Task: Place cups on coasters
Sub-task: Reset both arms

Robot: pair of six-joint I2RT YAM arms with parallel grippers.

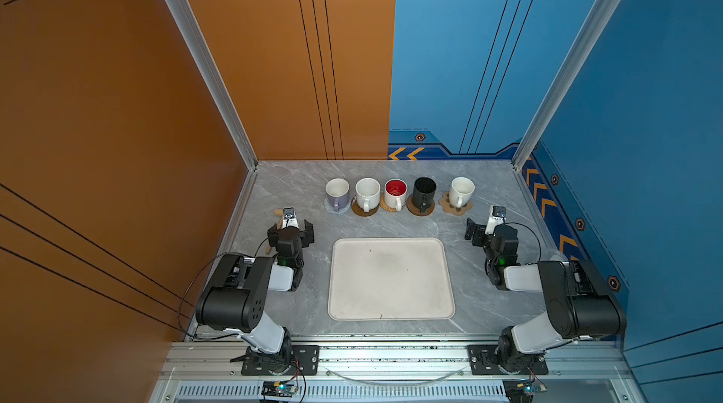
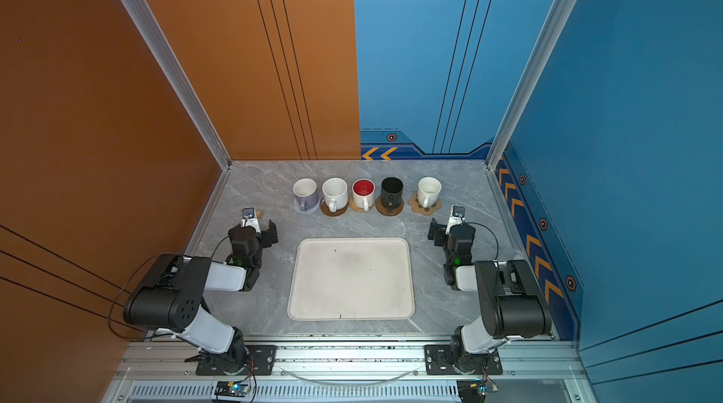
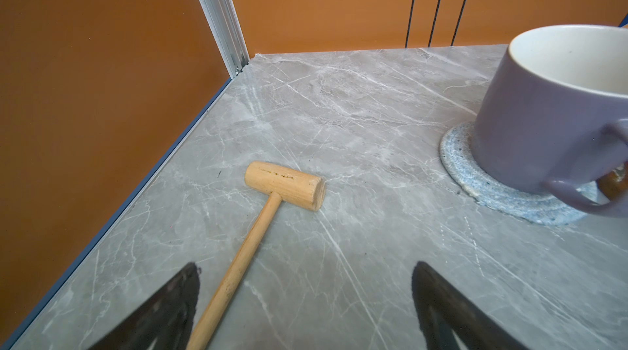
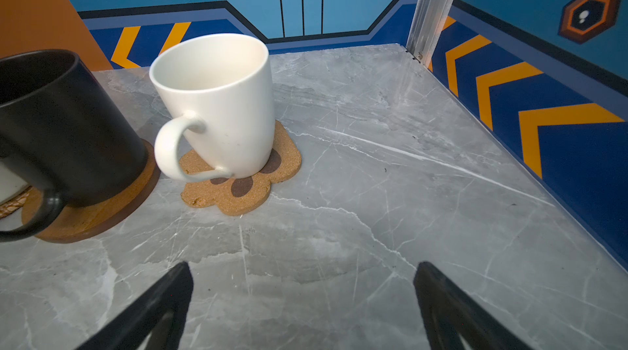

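Cups: five, all upright in one row along the far side of the counter (image 1: pixel 489 186), each on its own coaster, handles turned toward me. From my left:
- lavender cup (image 1: pixel 337 189) on the grey-white woven coaster (image 1: pixel 339 209)
- speckled white cup (image 1: pixel 367 190) on the glossy brown coaster (image 1: pixel 358 211)
- red-lined white cup (image 1: pixel 395 190) on the rattan coaster (image 1: pixel 387 208)
- black cup (image 1: pixel 424 189) on the plain brown coaster (image 1: pixel 414 209)
- cream-white cup (image 1: pixel 461 189) on the flower-shaped coaster (image 1: pixel 450 207), set a little apart from the other four

Left end effector (image 3: pixel 306 268): jaws spread wide, holding nothing, near the lavender cup. Wooden mallet (image 3: pixel 283 185) lies on the counter just ahead of it, its handle running in beside one finger.

Right end effector (image 4: pixel 302 268): jaws equally wide, holding nothing, near the cream-white cup.

Cream tray (image 1: pixel 391 252) lies between my two arms.
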